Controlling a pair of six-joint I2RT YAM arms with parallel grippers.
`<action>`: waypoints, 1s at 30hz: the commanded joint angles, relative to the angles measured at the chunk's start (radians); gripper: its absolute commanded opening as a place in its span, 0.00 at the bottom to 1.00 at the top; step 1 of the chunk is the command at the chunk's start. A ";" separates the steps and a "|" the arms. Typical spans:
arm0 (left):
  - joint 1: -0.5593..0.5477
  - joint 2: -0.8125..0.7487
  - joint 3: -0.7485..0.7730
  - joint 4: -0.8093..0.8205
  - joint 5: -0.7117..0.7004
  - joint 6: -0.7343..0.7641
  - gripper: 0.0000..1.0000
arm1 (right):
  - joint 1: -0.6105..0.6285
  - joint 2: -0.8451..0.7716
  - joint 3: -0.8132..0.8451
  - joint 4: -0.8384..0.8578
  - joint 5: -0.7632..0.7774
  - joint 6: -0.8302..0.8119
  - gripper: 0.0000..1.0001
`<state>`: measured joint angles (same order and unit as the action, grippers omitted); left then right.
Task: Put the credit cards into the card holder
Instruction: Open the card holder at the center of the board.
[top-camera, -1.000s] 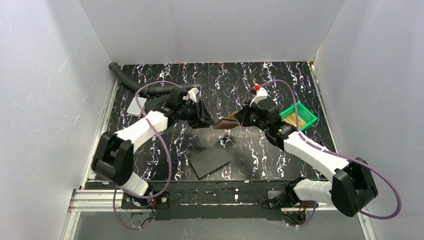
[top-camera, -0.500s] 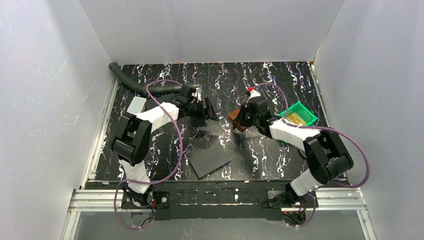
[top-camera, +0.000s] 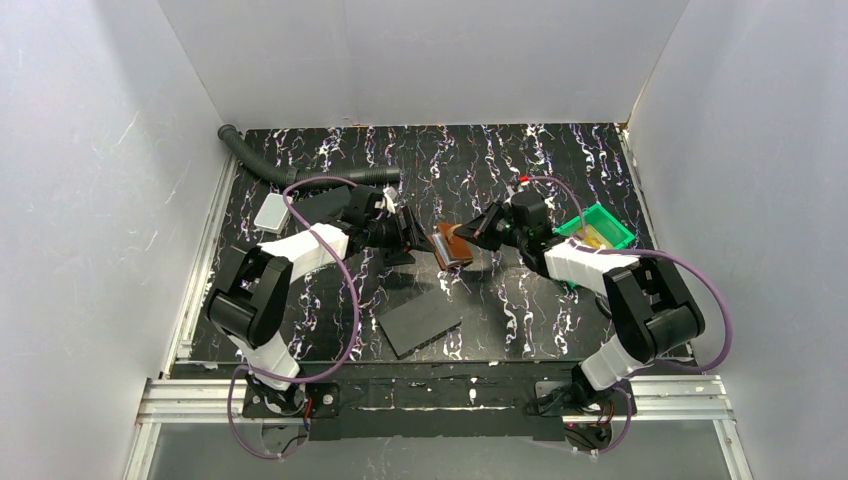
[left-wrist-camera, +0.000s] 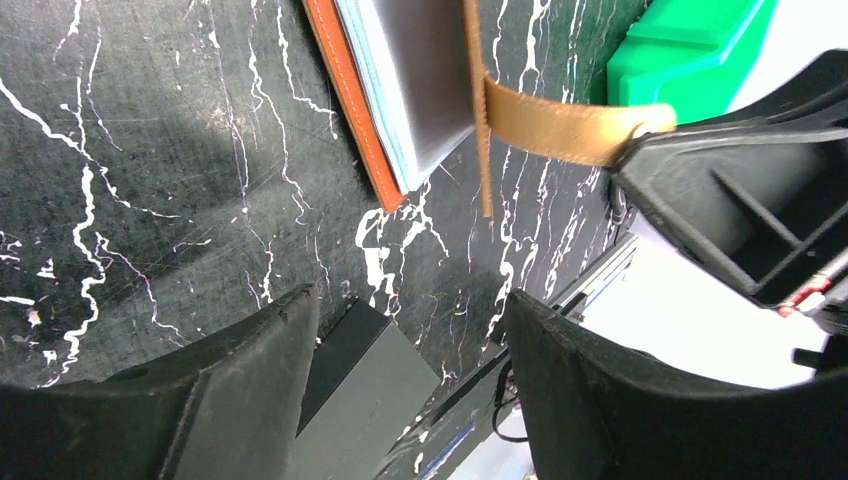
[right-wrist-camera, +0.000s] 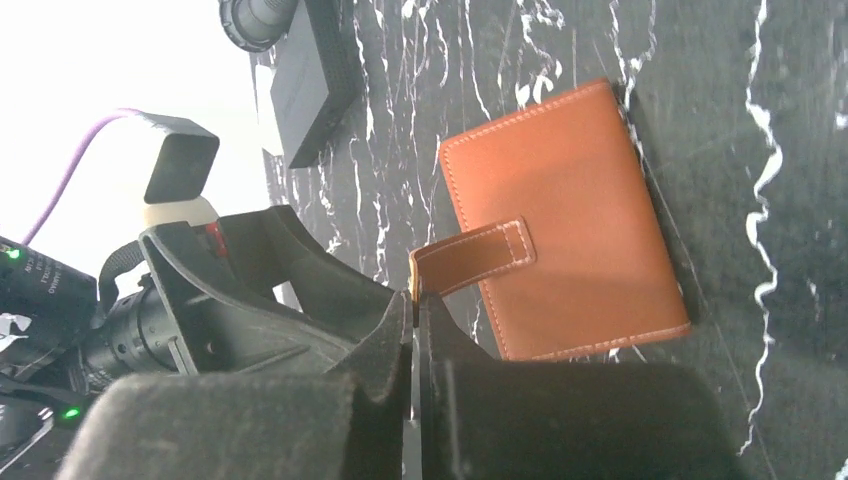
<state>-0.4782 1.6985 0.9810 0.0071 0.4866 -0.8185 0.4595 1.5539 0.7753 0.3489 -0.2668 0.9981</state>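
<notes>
The brown leather card holder (top-camera: 451, 245) hangs just above the table between my two grippers. My right gripper (top-camera: 478, 232) is shut on its snap tab (right-wrist-camera: 475, 257); the holder's closed outer face (right-wrist-camera: 570, 220) shows in the right wrist view. My left gripper (top-camera: 406, 233) is open and empty, just left of the holder. In the left wrist view the holder's edge (left-wrist-camera: 350, 80) shows a light blue layer (left-wrist-camera: 372, 90) inside, and the tab (left-wrist-camera: 560, 125) runs to the right gripper. Orange-yellow credit cards (top-camera: 592, 236) lie in the green bin.
The green bin (top-camera: 612, 222) stands right of the right gripper and shows in the left wrist view (left-wrist-camera: 700, 45). A dark grey slab (top-camera: 420, 322) lies near the front. A white block (top-camera: 270, 212) and a black hose (top-camera: 290, 175) are at the back left.
The right gripper has carried the card holder left and turned it flatter. The left gripper has shifted slightly down and towards it, still open.
</notes>
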 joint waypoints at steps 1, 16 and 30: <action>0.017 -0.003 -0.011 0.017 0.019 -0.024 0.65 | -0.018 0.014 -0.089 0.219 -0.044 0.228 0.01; -0.008 0.249 0.181 0.076 0.098 -0.083 0.54 | -0.293 0.056 -0.113 0.005 -0.111 0.020 0.01; -0.021 0.315 0.297 0.073 0.092 -0.084 0.18 | -0.296 0.110 0.050 -0.245 -0.047 -0.367 0.01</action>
<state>-0.4889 2.0731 1.2648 0.0898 0.5804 -0.9199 0.1513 1.6413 0.7605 0.1467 -0.3340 0.7246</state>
